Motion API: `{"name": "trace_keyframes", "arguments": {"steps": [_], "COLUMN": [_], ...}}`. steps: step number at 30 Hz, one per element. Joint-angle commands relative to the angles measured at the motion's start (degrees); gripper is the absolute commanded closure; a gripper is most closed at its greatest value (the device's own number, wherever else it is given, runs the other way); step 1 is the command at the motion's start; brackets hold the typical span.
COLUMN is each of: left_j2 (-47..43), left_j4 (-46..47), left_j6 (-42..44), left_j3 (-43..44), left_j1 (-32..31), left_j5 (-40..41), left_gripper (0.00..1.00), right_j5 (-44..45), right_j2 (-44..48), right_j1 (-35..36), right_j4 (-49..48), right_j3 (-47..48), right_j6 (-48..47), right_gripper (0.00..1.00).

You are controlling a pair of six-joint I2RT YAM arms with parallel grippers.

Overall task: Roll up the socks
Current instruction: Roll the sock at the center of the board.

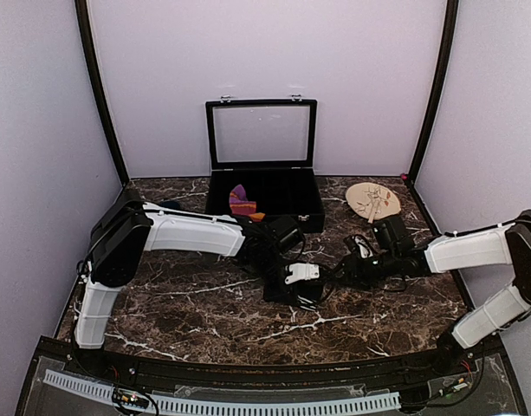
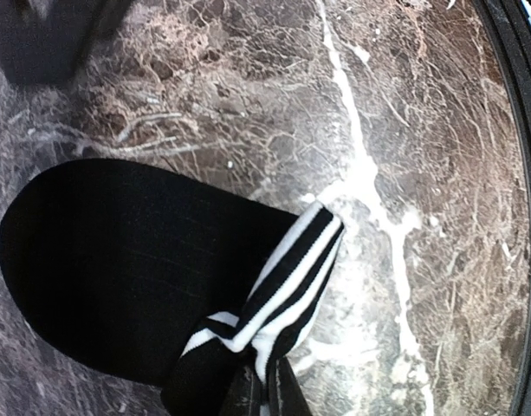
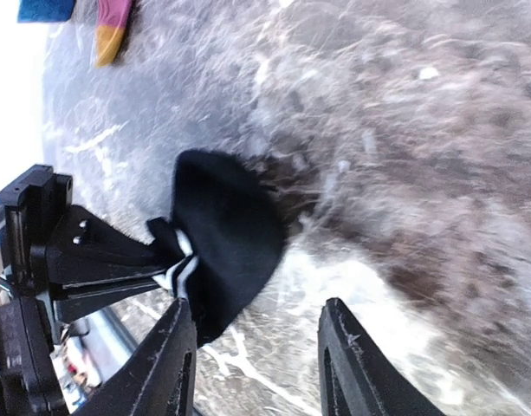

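Note:
The black sock (image 2: 135, 269) lies flat on the marble table (image 2: 404, 113), its white-striped cuff (image 2: 291, 277) bunched up. My left gripper (image 2: 269, 394) is shut on that cuff at the bottom of the left wrist view. The right wrist view shows the same black sock (image 3: 230, 230) with the left gripper (image 3: 157, 269) pinching it from the left. My right gripper (image 3: 258, 329) is open just short of the sock, with nothing between its fingers. The maroon-red sock (image 1: 242, 202) lies in the black box, and an orange-tipped thing lies on the table at the top of the right wrist view.
A black box (image 1: 274, 212) with an open glass lid (image 1: 263, 132) stands at the back centre. A round wooden plate (image 1: 372, 201) lies at the back right. A blue object (image 3: 44, 9) shows at the top left edge of the right wrist view. Lilac walls enclose the table.

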State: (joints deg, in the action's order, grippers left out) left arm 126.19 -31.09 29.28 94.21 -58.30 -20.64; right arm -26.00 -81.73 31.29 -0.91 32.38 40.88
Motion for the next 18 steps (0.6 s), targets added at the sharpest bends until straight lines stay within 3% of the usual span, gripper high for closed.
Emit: {"name": "trace_keyframes", "arguments": {"steps": [1,8,18], "left_j2": [-2.8,-1.0,4.0], "left_j4": [-5.2,-9.7,-17.1], "left_j6": [-2.7,-3.8,-4.5], "left_j3": [-0.8,3.1,10.1], "left_j1": [0.8,2.5,4.7], "left_j5": [-4.3,-9.5,-15.4], "left_gripper": [1.0,1.0,1.0], "right_j5": [11.0,24.5,44.3], "right_j2": [4.6,12.2,15.5], "right_j1": [1.2,7.8,24.9], "right_j4": [3.8,7.3,11.2], "right_j3": [-0.5,0.6,2.9], "right_j6": [-3.4,-7.4,-11.3], "right_gripper": [0.55,0.57,0.61]}}
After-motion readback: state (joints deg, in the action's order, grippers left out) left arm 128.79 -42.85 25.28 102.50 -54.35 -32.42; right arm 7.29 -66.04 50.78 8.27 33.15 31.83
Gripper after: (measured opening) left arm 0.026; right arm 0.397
